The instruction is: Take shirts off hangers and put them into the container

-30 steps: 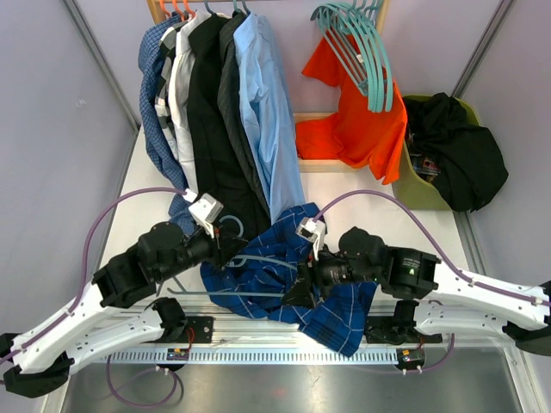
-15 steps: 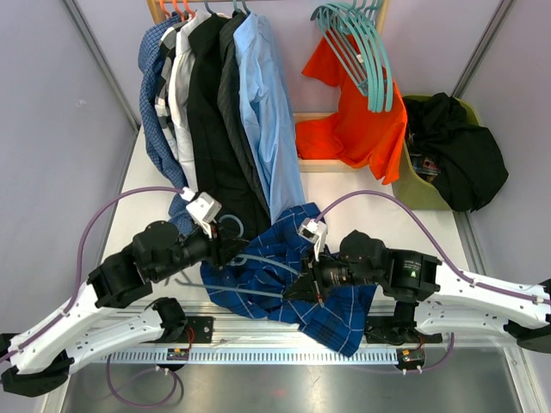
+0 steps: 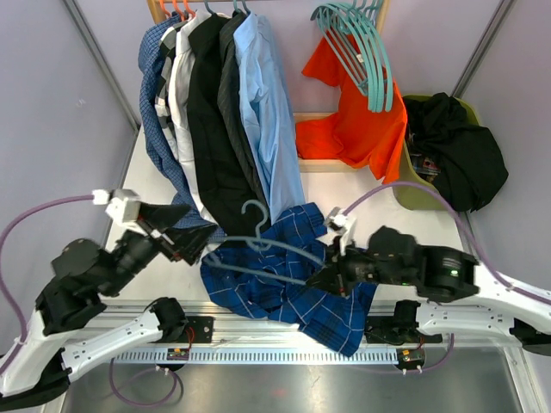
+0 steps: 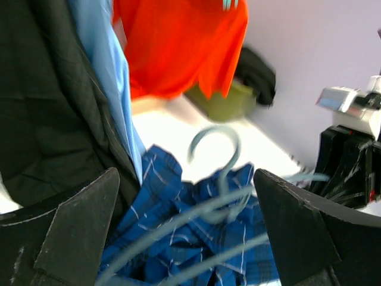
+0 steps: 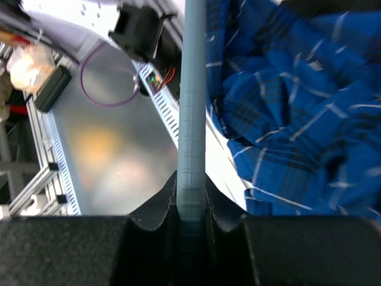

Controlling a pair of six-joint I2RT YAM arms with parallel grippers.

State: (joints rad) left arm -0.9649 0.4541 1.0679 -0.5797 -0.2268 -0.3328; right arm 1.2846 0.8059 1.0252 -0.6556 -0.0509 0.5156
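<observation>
Hanger (image 5: 192, 107) clamped in right gripper (image 5: 191, 186), left gripper (image 4: 187, 220) wide open; we should carry it away, as the shirt (image 5: 297, 101) is already off.

The hanger (image 3: 261, 241) is held above a shirt (image 3: 258, 297) on the table (image 3: 146, 172), hung shirts (image 3: 215, 112) behind, container (image 3: 411, 194) at rear right.

Bright, even, diffuse light fills the overhead view. Shadows on the white table (image 3: 138, 172) are soft and faint, and detail there is sharp, though the black shirt (image 3: 456, 151) swallows its own folds. The left wrist view is smeared: the hanger (image 4: 217, 149) shows as a pale, streaked hook, and the tabletop behind it glares white. In the right wrist view the hanger's bar is crisp (it sits close to the lens). The checked shirt (image 5: 286, 101) and the metal surface (image 5: 113, 167), with its warm orange reflection, are out of focus.
</observation>
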